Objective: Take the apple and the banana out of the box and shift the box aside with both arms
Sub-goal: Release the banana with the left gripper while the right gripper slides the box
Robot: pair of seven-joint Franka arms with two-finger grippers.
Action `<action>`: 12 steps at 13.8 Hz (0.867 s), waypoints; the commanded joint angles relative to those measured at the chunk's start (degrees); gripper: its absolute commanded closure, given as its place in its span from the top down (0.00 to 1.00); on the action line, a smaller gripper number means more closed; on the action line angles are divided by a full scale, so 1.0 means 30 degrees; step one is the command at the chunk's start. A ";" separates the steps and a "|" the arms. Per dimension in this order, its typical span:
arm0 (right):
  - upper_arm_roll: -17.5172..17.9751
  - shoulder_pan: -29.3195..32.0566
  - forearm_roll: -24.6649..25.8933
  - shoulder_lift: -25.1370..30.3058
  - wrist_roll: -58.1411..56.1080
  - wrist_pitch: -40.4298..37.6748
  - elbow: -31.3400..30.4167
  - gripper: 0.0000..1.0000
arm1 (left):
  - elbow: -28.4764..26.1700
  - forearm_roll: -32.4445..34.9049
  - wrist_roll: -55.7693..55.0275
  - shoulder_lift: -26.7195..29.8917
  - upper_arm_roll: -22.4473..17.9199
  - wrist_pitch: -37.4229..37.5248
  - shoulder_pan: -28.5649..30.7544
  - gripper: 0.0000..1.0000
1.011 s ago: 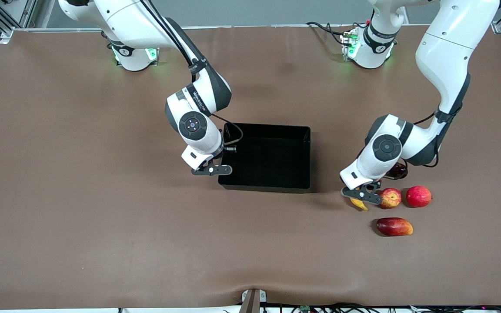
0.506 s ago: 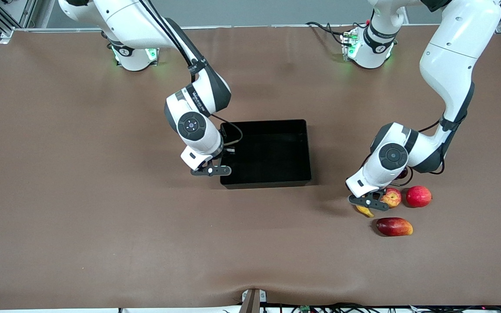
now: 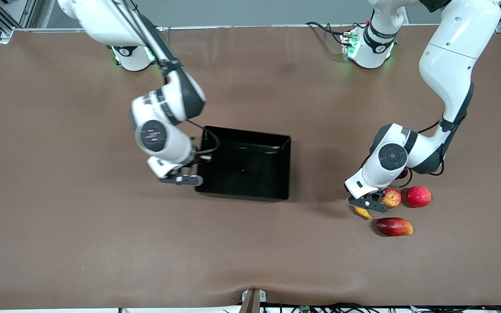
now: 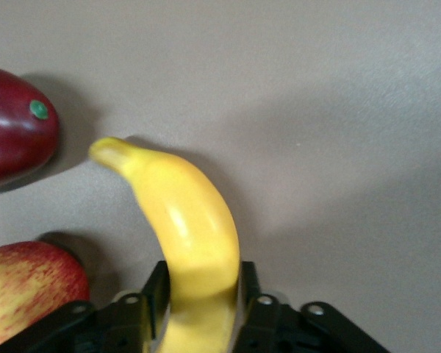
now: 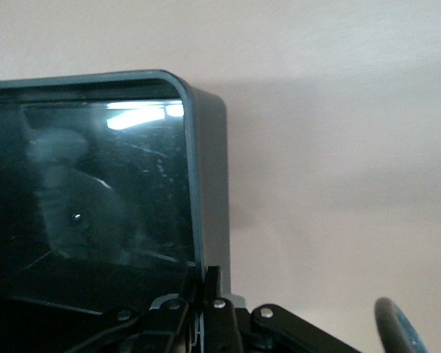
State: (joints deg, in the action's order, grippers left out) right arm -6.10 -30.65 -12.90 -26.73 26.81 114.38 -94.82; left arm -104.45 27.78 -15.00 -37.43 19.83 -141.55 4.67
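front view: right pincer [image 3: 191, 179] clamps the box [image 3: 245, 164] wall; left pincer [image 3: 365, 203] opens around the banana [image 3: 363, 212] beside the apple [image 3: 392, 198].

My box [image 3: 244, 167] looks like black plastic with a high gloss: its floor mirrors a bright strip of light, and the right wrist view shows fine scuffs across that shine. The table [image 3: 59, 217] wears a matt brown covering, smooth but rippled near the front edge, as cloth or soft sheet would be. The banana [image 4: 187, 228] at my left gripper [image 4: 198, 309] has a smooth, waxy yellow skin with a soft sheen. The apple [image 3: 392, 198] beside it is dull-glossy, red streaked with yellow. The mango [image 3: 394, 227] has smooth dark-red skin. My arm shells [image 3: 450, 52] are glossy white plastic; my fingers [image 4: 151, 294] look matt black.
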 commanded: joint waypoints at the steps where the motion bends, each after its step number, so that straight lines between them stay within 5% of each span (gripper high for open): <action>1: 0.0304 0.2005 -0.0153 0.1526 -0.1575 -0.1294 -0.0533 0.00 | 0.0070 0.0232 0.0138 0.1072 0.0244 0.0189 0.0203 1.00; 6: 0.0304 0.6484 -0.0154 0.2318 -0.6318 -0.3261 -0.0824 0.00 | 0.0709 0.0173 0.1010 0.5466 0.1269 0.5480 0.0145 1.00; 12: 0.0275 1.2608 0.0168 0.1474 -1.5164 -0.3234 -0.1617 0.00 | 0.7414 -0.3692 0.4005 0.6352 0.1241 1.5472 0.0495 1.00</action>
State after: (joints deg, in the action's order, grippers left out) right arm -6.73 2.57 -12.44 -22.44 -12.80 104.89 -98.71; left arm -88.67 19.17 -4.35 -16.76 23.65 -101.97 5.51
